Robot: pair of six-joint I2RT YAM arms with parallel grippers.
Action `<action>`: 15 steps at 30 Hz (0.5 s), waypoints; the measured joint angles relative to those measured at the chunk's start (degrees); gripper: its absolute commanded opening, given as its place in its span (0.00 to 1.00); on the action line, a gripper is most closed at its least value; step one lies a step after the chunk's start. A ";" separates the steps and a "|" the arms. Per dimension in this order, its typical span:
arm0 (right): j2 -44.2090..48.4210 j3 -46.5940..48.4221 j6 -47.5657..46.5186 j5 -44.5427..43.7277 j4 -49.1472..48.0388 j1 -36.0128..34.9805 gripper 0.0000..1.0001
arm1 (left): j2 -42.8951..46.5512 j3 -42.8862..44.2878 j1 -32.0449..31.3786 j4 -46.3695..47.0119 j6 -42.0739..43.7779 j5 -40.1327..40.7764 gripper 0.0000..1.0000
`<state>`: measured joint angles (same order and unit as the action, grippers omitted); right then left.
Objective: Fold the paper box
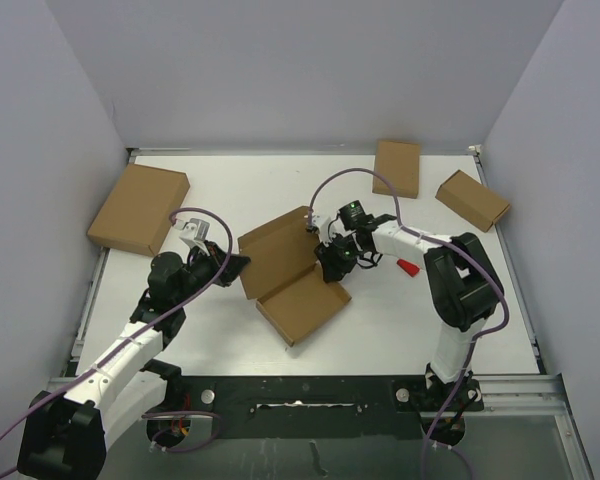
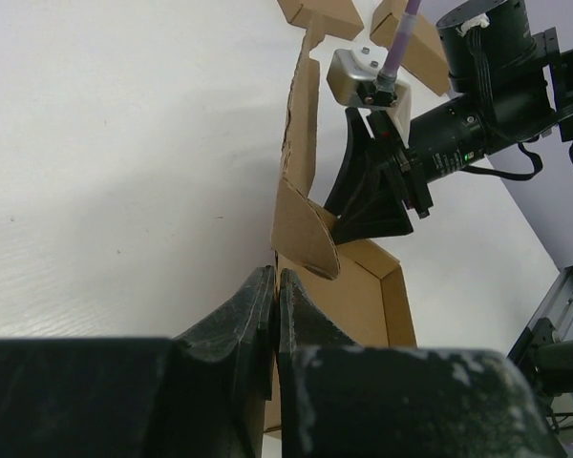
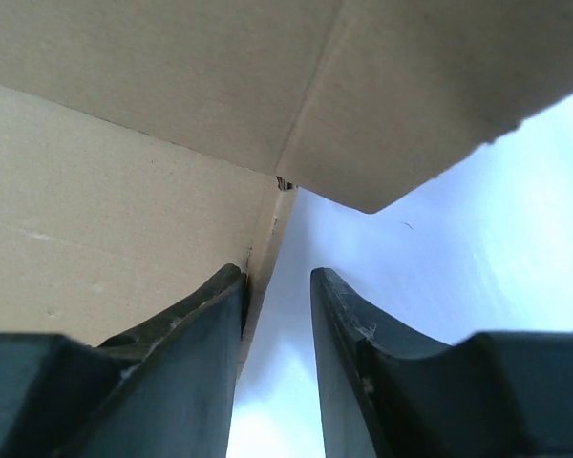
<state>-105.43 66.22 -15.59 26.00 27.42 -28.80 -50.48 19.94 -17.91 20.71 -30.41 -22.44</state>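
The paper box (image 1: 290, 275) lies open in the middle of the table, one panel raised and the shallow tray part (image 1: 305, 305) nearer to me. My left gripper (image 1: 242, 266) is shut at the box's left edge. In the left wrist view its fingertips (image 2: 275, 284) meet just in front of the cardboard wall (image 2: 301, 234); I cannot tell whether any cardboard is pinched. My right gripper (image 1: 330, 262) is at the box's right side. It is open (image 3: 275, 273), its left finger (image 3: 220, 296) rests against a box wall (image 3: 105, 239), and that wall and the table show between the fingers.
A larger brown box (image 1: 140, 208) lies at the far left. Two smaller brown boxes (image 1: 397, 167) (image 1: 472, 199) lie at the back right. Grey walls close in the table on three sides, and a metal rail (image 1: 310, 385) runs along the near edge.
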 measured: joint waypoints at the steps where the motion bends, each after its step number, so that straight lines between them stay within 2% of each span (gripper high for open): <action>1: 0.02 0.00 -0.15 0.35 0.15 0.44 0.34 | -0.02 -0.04 0.00 0.04 0.00 0.04 0.00; 10: 1.97 -0.24 -2.99 1.66 2.08 1.27 0.36 | -0.11 -0.35 0.00 0.48 0.02 0.72 0.00; 15: 2.03 -0.68 -3.89 0.98 3.06 0.83 0.22 | -0.33 -0.35 0.00 0.96 0.00 1.14 0.00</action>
<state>-103.39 65.54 -19.49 26.98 30.48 -27.97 -50.81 19.59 -17.91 21.67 -30.41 -21.30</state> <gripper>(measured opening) 0.292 0.019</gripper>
